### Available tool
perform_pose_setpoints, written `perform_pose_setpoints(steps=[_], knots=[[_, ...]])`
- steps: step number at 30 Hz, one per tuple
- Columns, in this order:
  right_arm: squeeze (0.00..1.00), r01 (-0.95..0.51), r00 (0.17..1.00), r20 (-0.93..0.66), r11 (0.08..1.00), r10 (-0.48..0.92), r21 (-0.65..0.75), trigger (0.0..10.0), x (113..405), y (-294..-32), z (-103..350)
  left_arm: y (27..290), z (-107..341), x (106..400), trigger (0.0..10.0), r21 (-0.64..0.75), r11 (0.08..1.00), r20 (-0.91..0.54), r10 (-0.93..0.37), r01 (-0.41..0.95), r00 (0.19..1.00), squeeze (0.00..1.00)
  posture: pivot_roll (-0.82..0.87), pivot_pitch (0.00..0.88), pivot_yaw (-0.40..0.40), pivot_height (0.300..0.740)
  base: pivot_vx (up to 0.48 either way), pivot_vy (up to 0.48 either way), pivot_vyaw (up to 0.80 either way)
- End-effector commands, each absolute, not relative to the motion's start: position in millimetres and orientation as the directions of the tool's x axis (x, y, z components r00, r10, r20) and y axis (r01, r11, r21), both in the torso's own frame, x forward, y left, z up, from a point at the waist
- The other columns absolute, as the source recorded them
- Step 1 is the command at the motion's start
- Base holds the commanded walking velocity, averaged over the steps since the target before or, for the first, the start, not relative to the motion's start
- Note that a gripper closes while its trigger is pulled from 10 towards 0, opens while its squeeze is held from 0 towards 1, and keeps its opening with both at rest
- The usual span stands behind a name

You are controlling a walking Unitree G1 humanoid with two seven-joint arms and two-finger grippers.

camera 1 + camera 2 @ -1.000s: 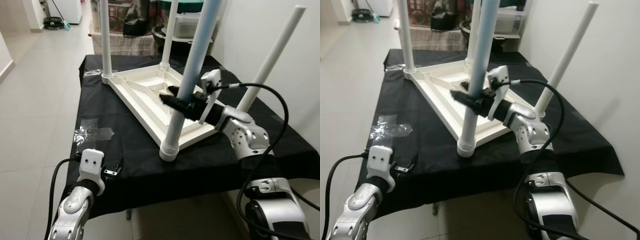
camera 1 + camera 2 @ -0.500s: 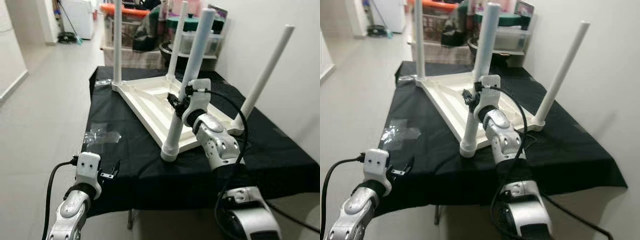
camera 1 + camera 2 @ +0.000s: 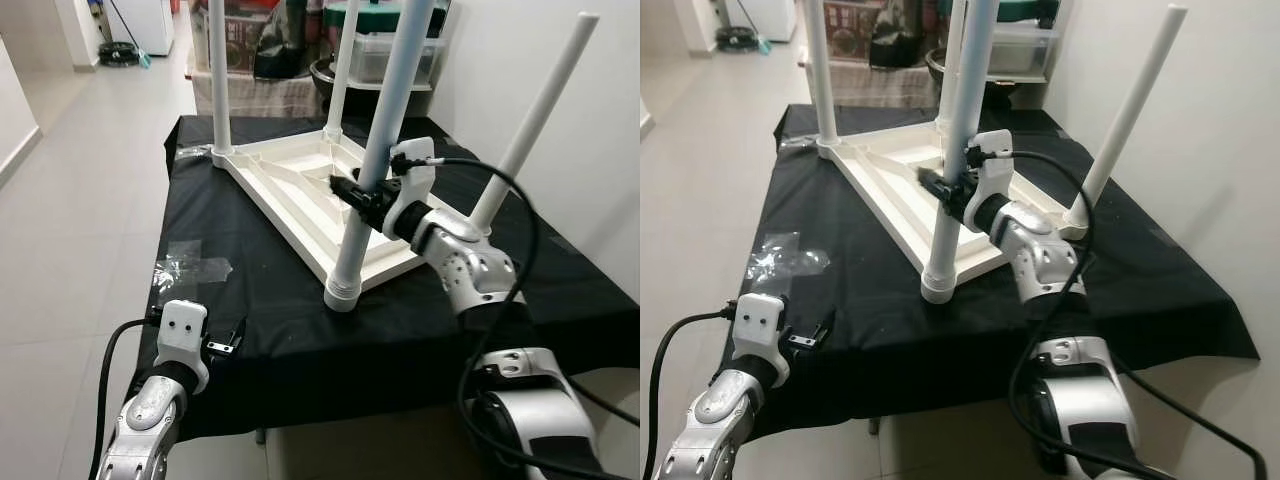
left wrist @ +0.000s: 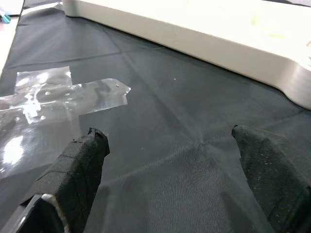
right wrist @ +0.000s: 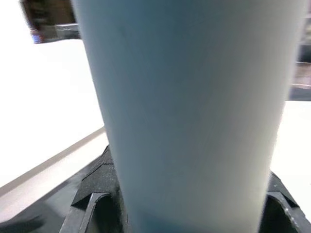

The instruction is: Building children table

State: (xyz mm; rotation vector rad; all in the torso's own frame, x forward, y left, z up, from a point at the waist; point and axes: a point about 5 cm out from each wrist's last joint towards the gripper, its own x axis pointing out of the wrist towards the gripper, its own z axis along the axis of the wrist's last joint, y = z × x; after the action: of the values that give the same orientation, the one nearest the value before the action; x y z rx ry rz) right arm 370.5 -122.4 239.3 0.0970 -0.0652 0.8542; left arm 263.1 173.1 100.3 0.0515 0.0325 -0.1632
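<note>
Gripping the near leg (image 3: 372, 170) of the upturned children's table (image 3: 300, 195) lying on the black-draped table (image 3: 250, 300), the right claw (image 3: 352, 193), closed round it, could strip the joint if it twists off-axis, while the left claw (image 4: 170, 160) hangs open.

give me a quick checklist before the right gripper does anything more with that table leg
1. Right gripper shut on the near leg: ok, fingers on both sides in the right wrist view.
2. Near leg seated in its corner socket: cannot tell how tight.
3. Other three legs standing upright: ok.
4. Upturned white tabletop lying flat on the black cloth: ok.
5. Left gripper open, low at the cloth's near edge, away from the tabletop: ok.
6. Clear plastic wrap apart from the tabletop: ok.
</note>
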Motion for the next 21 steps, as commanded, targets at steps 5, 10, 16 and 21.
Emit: perform_pose_setpoints(steps=[5,10,16,21], knots=[[0.0,-0.761,0.64,-0.045,0.641,0.767,0.1,0.0,369,-106,206,175,99,264,10.0,0.051,0.985,-0.049,-0.162,0.164,0.986,0.0,0.04,0.0,-0.134,0.74,0.0,0.0,0.0],[0.0,0.074,0.944,-0.33,0.986,-0.021,0.149,0.0,381,-131,151,177,99,261,10.0,0.056,0.985,-0.052,-0.158,0.161,0.986,0.0,0.05,0.0,-0.132,0.74,0.0,0.0,0.0],[0.0,-0.095,0.974,-0.175,0.96,0.144,0.262,10.0,353,-95,164,177,100,261,10.0,0.056,0.985,-0.051,-0.158,0.161,0.986,0.0,0.05,0.0,-0.13,0.74,0.0,0.0,0.0],[1.0,-0.403,0.906,0.024,0.843,0.423,0.357,10.0,351,-91,190,178,100,263,10.0,0.059,0.985,-0.052,-0.162,0.165,0.985,0.0,0.04,0.0,-0.121,0.74,0.0,0.0,0.0]])
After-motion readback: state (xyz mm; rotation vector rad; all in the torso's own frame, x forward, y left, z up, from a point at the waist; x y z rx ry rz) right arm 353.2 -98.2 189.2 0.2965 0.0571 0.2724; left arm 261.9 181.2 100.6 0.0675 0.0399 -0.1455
